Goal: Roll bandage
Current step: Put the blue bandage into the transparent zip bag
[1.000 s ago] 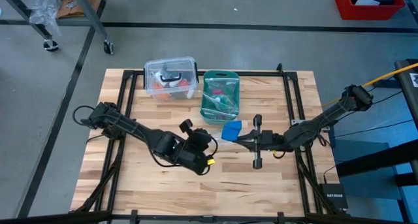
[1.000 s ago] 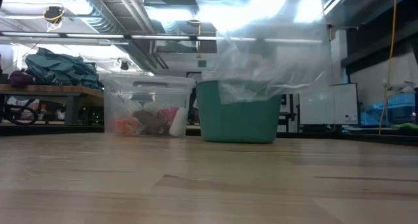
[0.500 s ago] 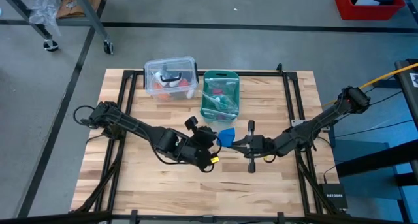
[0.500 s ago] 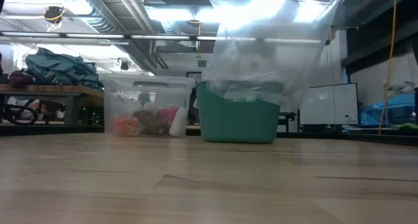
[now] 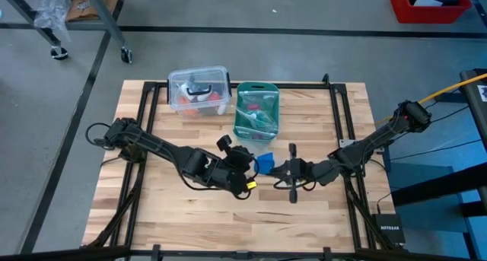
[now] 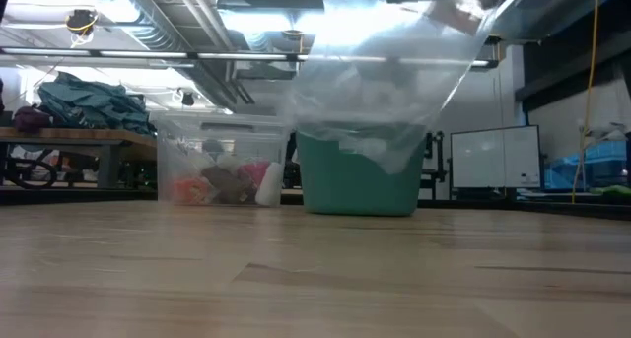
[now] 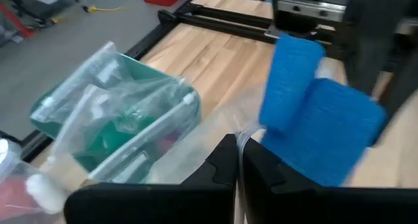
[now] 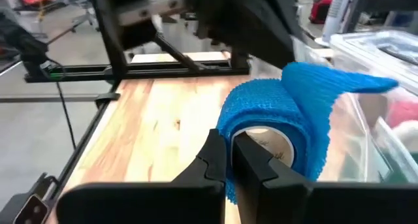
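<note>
The bright blue bandage [image 5: 264, 163] is a small roll with a loose tail, held above the table's middle between my two grippers. It also shows in the right wrist view [image 8: 281, 113] and the left wrist view [image 7: 313, 113]. A clear plastic bag [image 6: 385, 92] hangs around it, above the table. My left gripper [image 5: 248, 167] is shut on the bag's film. My right gripper [image 5: 277, 170] is shut on the roll. My left gripper pinches a thin fold of the clear bag's film [image 7: 243, 138] between its two fingertips, coming level from the table's left. The bag is lifted clear and hangs slack below. My right gripper pinches the roll's wound wall [image 8: 225, 129] beside its white core [image 8: 264, 142], coming level from the table's right. The roll is lifted clear, its tail [image 8: 353, 83] sticking out on the far side.
A teal-green basket [image 5: 257, 112] with packets stands just behind the grippers. A clear lidded box [image 5: 199, 90] stands to its left. Black frame rails [image 5: 152, 124] run along the table's sides. Bare wood lies toward the near edge.
My left gripper has gone toward the table's far and right edges, up to the bandage. My right gripper has gone toward the left and near edges, carrying the roll with it. In the low view the clear bag has shifted and hangs a little lower.
</note>
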`<action>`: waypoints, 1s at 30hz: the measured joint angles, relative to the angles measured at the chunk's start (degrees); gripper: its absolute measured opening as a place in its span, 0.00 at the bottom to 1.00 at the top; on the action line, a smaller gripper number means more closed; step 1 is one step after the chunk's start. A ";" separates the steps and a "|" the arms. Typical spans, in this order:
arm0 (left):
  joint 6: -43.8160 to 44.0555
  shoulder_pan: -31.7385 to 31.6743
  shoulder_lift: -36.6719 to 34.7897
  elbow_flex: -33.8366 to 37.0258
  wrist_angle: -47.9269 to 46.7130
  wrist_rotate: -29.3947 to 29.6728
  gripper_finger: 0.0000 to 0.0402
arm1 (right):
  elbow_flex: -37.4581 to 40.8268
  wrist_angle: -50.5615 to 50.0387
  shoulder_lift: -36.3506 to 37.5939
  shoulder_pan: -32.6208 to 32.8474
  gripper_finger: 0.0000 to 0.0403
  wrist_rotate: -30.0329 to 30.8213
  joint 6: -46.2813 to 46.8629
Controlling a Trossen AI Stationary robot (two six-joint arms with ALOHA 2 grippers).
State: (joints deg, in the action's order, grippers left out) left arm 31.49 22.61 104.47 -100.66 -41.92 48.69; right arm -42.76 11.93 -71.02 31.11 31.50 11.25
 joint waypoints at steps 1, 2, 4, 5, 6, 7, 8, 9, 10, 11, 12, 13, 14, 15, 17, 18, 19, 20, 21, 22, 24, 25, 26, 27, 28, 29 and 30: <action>0.02 -0.02 0.00 0.00 0.28 -1.00 0.00 | 0.00 -0.26 0.00 0.00 0.02 0.48 0.54; 0.01 -0.04 0.00 0.00 0.84 -2.12 0.00 | 0.00 -0.37 0.00 0.00 0.02 0.82 0.77; 0.03 -0.04 0.00 0.00 1.44 -3.83 0.00 | 0.00 -0.47 0.00 0.00 0.02 1.35 0.83; 0.02 -0.02 0.00 0.00 1.67 -4.25 0.00 | 0.00 -0.47 0.00 0.00 0.02 1.96 0.84; 0.02 0.00 0.00 0.00 2.22 -4.43 0.00 | 0.00 -0.45 0.00 0.00 0.02 2.52 0.84; 0.02 0.00 0.00 0.02 2.57 -4.64 0.00 | 0.00 -0.45 0.00 0.01 0.02 3.16 0.86; 0.02 -0.04 0.00 0.00 2.81 -4.86 0.00 | 0.00 -0.47 0.00 0.04 0.02 3.71 0.87; 0.03 -0.07 0.00 0.00 3.24 -5.27 0.00 | 0.00 -0.47 0.00 0.04 0.02 4.29 0.89; 0.06 -0.09 0.00 0.00 3.94 -5.91 0.00 | 0.00 -0.49 0.00 0.04 0.02 4.84 0.94; 0.10 -0.11 -0.01 0.00 4.73 -6.85 0.00 | 0.00 -0.55 0.00 0.04 0.02 5.03 0.98; 0.25 -0.08 -0.05 0.00 5.48 -7.70 0.00 | 0.00 -0.57 0.00 0.04 0.02 5.17 0.96; 0.35 -0.03 -0.07 0.00 6.03 -8.34 0.00 | 0.00 -0.57 0.00 0.04 0.02 5.40 0.98; 0.39 0.00 -0.07 0.00 6.29 -8.83 0.00 | 0.00 -0.61 0.00 0.01 0.02 5.60 0.98; 0.38 0.03 -0.07 0.00 6.87 -9.12 0.00 | 0.00 -0.60 0.00 0.00 0.02 6.20 0.97; 0.39 0.02 -0.07 0.00 7.98 -9.82 0.00 | 0.00 -1.21 0.00 0.00 0.02 7.46 0.97; 0.39 0.00 -0.07 0.00 8.48 -10.24 0.00 | 0.00 -1.62 0.00 0.00 0.02 8.18 0.97; 0.39 -0.04 -0.07 0.00 8.78 -10.88 0.00 | 0.00 -1.78 0.00 0.00 0.02 8.92 0.96; 0.39 -0.07 -0.07 0.00 8.71 -11.38 0.00 | 0.00 -1.80 0.00 -0.02 0.02 9.46 0.96; 0.37 -0.07 -0.07 0.00 8.63 -11.57 0.00 | 0.00 -1.74 0.00 -0.02 0.02 9.63 0.95; 0.34 -0.02 -0.07 0.00 8.62 -11.68 0.00 | 0.00 -1.74 0.00 -0.02 0.03 9.67 0.95; 0.31 0.02 -0.07 0.00 8.62 -11.78 0.00 | 0.00 -1.66 0.00 -0.02 0.03 9.62 0.95; 0.10 -0.01 -0.07 0.00 8.63 -11.82 0.00 | 0.00 -1.54 0.00 -0.02 0.03 9.43 0.95; -0.04 -0.13 -0.07 0.00 8.73 -11.87 0.00 | 0.00 -1.47 0.00 -0.04 0.03 8.81 0.97; -0.04 -0.23 -0.07 0.00 8.83 -11.89 0.00 | 0.00 -1.47 0.00 -0.07 0.03 7.94 0.98; -0.04 -0.38 -0.07 0.00 8.94 -11.89 0.00 | -0.04 -1.52 0.00 -0.07 0.03 7.37 1.00; -0.05 -0.55 -0.07 0.00 9.15 -11.89 0.00 | -0.29 -1.61 -0.14 -0.07 0.03 7.12 1.00; -0.07 -0.61 -0.07 0.00 9.67 -11.90 0.00 | -0.68 -1.49 -0.40 -0.07 0.03 6.81 1.00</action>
State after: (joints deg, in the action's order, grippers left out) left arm 31.42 22.00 104.40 -100.66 -32.25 36.78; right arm -43.44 10.44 -71.43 31.05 38.31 12.25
